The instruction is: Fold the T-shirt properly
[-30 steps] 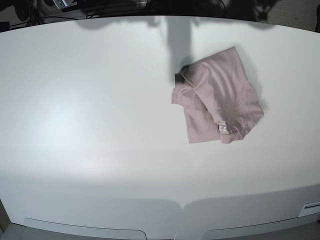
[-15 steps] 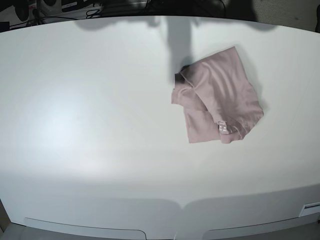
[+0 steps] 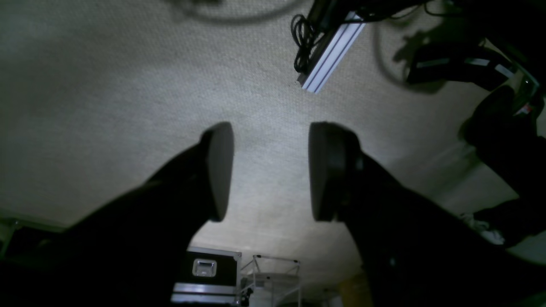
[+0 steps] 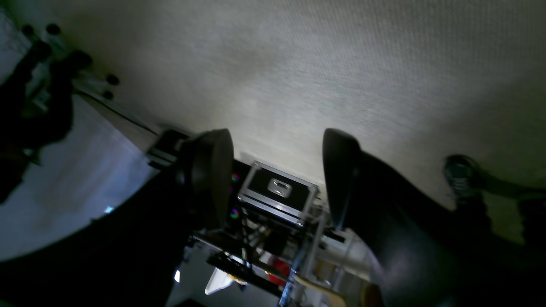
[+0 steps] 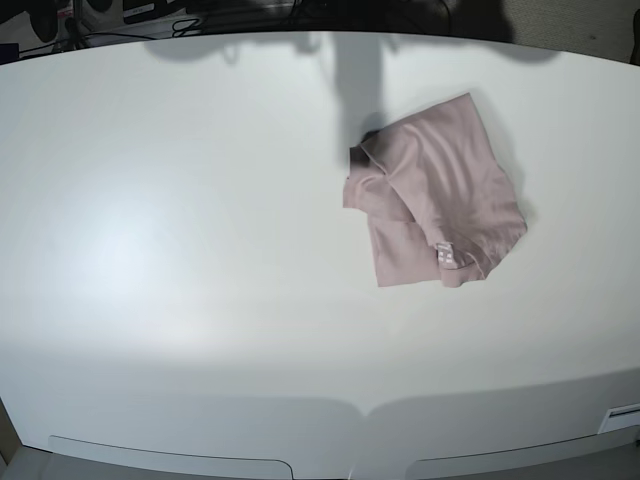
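Note:
The mauve-pink T-shirt [image 5: 435, 190] lies folded into a small, slightly skewed bundle on the white table [image 5: 180, 250], right of centre, with its white label [image 5: 445, 255] near the front edge. Neither arm shows in the base view. My left gripper [image 3: 268, 170] is open and empty, pointing at the carpeted floor away from the table. My right gripper [image 4: 277, 175] is open and empty too, also aimed at the floor. The shirt shows in neither wrist view.
A silver-edged flight case [image 4: 279, 192] stands on the floor, also in the left wrist view [image 3: 207, 273]. An aluminium rail with cables [image 3: 330, 53] lies on the carpet. Cables run along the table's far edge [image 5: 150, 15].

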`<state>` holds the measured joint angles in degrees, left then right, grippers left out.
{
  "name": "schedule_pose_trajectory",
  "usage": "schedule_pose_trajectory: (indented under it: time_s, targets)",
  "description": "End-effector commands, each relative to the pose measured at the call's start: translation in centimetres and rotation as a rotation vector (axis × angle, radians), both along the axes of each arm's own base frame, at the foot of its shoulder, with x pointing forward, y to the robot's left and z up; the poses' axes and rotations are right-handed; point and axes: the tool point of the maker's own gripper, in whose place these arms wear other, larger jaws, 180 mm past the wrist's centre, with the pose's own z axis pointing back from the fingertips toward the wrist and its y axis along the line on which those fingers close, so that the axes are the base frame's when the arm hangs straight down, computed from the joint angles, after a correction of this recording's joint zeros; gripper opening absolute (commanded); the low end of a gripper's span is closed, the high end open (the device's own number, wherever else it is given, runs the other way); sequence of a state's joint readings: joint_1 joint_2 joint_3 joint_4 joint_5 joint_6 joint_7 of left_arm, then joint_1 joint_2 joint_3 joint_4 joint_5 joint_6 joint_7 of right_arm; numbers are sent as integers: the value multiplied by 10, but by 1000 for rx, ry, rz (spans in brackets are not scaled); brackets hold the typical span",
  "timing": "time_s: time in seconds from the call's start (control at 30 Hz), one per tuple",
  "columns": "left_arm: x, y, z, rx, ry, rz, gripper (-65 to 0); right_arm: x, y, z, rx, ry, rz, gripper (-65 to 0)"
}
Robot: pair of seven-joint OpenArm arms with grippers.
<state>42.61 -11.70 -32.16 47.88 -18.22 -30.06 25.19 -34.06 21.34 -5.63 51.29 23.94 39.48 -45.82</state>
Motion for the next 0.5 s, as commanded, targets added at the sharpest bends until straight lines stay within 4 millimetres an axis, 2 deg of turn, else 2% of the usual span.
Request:
schedule_pose_trajectory:
  time_s: [0.0, 0.13, 0.3, 0.47]
  targets:
    - [-9, 6, 3, 12, 13, -2, -371, -5, -12, 3, -8, 15, 24, -309]
    - [4, 8, -12, 51, -39, -14, -371, 2, -26, 0, -25, -8, 64, -309]
    - [28, 38, -33, 257, -63, -41, -371, 23, -34, -11, -51, -110, 96, -309]
    - [47, 28, -48, 234, -67, -24, -371, 58, -30, -24, -60, -234, 42, -309]
